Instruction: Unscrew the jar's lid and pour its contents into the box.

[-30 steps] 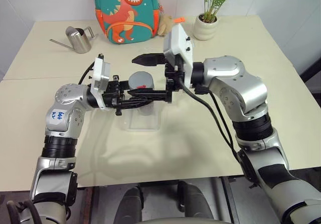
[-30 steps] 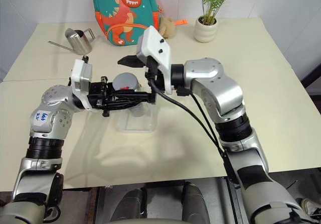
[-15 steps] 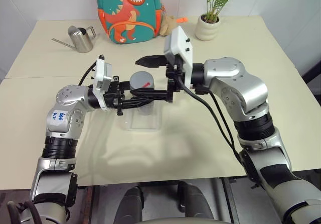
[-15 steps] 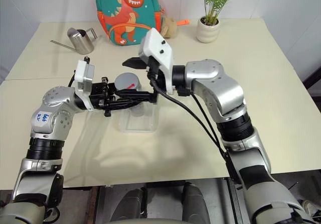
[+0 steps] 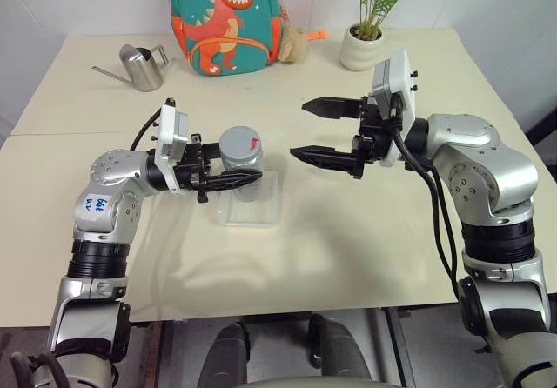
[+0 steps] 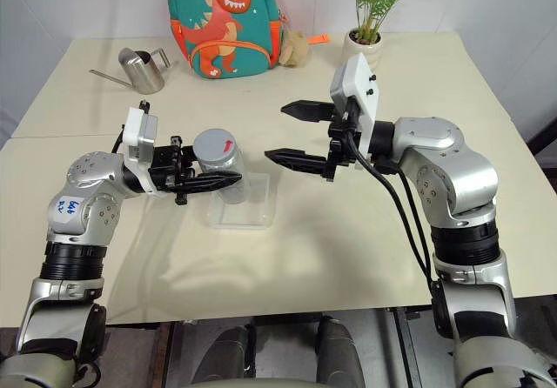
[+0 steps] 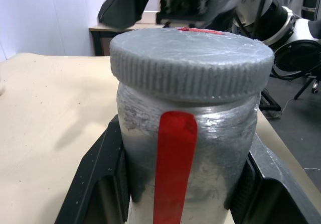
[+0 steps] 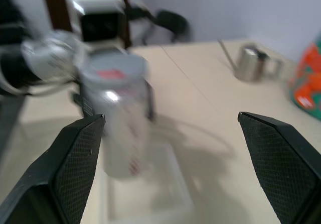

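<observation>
Your left gripper [image 5: 248,177] is clamped on the jar [image 5: 240,160], holding it upright above the box [image 5: 252,210], which lies on the table [image 5: 348,231] just in front of you. The left wrist view gives you what the head views cannot: both black fingers [image 7: 98,169] pressed against the jar's sides, the red stripe [image 7: 173,163] running down its wall, and the ribbed grey lid [image 7: 190,58] seated on the mouth. The contents cannot be made out through the wall. From the right wrist view you see the jar [image 8: 118,128] and box [image 8: 150,194] well ahead of that gripper's spread fingers [image 8: 75,163]. Your right gripper [image 5: 315,131] is wide open and holds nothing. A second ago its fingers straddled the lid; it has since drawn away to the right and now hangs clear of the jar, lid left in place. The left gripper has kept its hold in the same spot.
</observation>
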